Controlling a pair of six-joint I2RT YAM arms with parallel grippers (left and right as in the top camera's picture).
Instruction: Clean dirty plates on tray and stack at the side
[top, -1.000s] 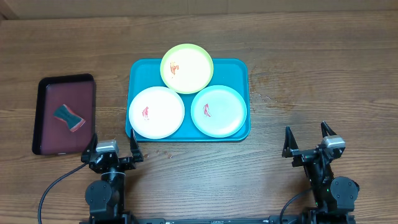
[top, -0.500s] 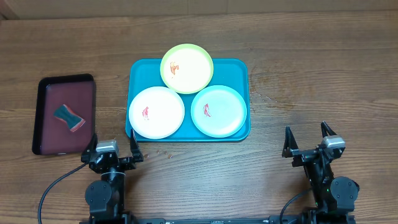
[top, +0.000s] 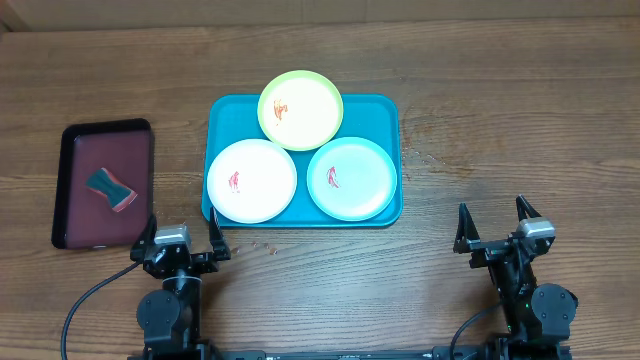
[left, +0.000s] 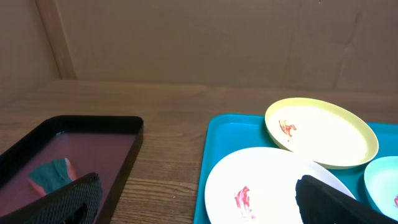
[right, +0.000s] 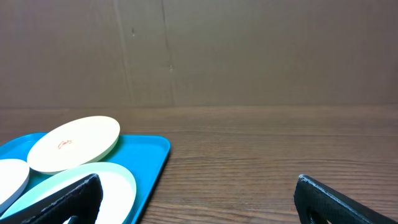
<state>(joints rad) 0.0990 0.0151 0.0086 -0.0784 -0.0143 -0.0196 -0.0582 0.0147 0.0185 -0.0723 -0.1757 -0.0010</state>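
Left tool (top: 182, 228): I am holding it wide, empty.
Right tool (top: 491, 215): also wide.
Sponge (top: 110, 189): 10 o'clock from left tool; I am planning a waist pinch.

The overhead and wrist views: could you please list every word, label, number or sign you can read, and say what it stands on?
None: no text can be read in any view.
The yellow-green plate, white plate and pale blue plate bear only red or orange smears, not writing.
The teal tray, maroon tray and sponge show no label.
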